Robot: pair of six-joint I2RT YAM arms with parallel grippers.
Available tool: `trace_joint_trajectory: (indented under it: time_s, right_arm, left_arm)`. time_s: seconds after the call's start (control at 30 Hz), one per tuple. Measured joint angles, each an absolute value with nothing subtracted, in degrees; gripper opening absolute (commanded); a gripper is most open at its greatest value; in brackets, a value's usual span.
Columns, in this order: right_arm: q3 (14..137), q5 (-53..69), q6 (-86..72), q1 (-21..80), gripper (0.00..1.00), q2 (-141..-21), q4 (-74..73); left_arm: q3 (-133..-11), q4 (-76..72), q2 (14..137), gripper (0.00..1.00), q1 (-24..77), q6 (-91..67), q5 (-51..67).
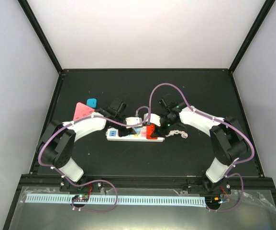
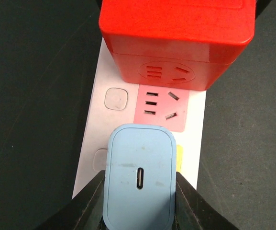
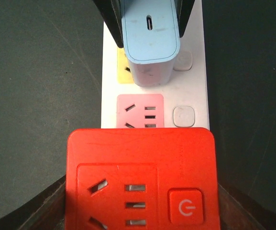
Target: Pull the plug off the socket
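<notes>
The socket, a long white power strip (image 1: 121, 136), lies mid-table with pastel outlet faces. A light blue USB charger plug (image 2: 138, 177) stands in its yellow outlet. A red adapter block (image 3: 142, 179) with a power button sits on the strip's right end. My left gripper (image 2: 138, 194) is shut on the blue plug, black fingers (image 2: 87, 203) pressing its two sides. My right gripper (image 3: 142, 203) is shut on the red adapter, fingers (image 3: 49, 208) at its sides. A pink outlet face (image 3: 140, 111) lies bare between the two. In the top view both grippers (image 1: 134, 122) (image 1: 153, 125) meet over the strip.
The strip's short white twisted cord (image 1: 178, 133) lies to the right of it. A pink triangular piece (image 1: 82, 111) and a small blue piece (image 1: 92, 102) lie at the back left. Purple cables (image 1: 161, 88) loop above the arms. Black mat (image 1: 142, 163) around.
</notes>
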State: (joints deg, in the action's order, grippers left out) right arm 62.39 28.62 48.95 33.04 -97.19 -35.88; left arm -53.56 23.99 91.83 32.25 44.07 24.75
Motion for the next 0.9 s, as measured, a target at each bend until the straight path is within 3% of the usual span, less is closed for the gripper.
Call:
trace_joint_trajectory:
  time_s: [0.57, 0.9]
  right_arm:
    - [62.8, 28.5, 47.6, 33.1, 0.32, -97.7, -34.8]
    - [62.8, 28.5, 47.4, 33.1, 0.34, -97.8, -34.7]
  left_arm:
    - [-53.2, 23.1, 87.4, 0.02, 31.8, 44.1, 29.4]
    - [-52.0, 25.3, 78.8, 0.02, 29.0, 44.0, 30.9]
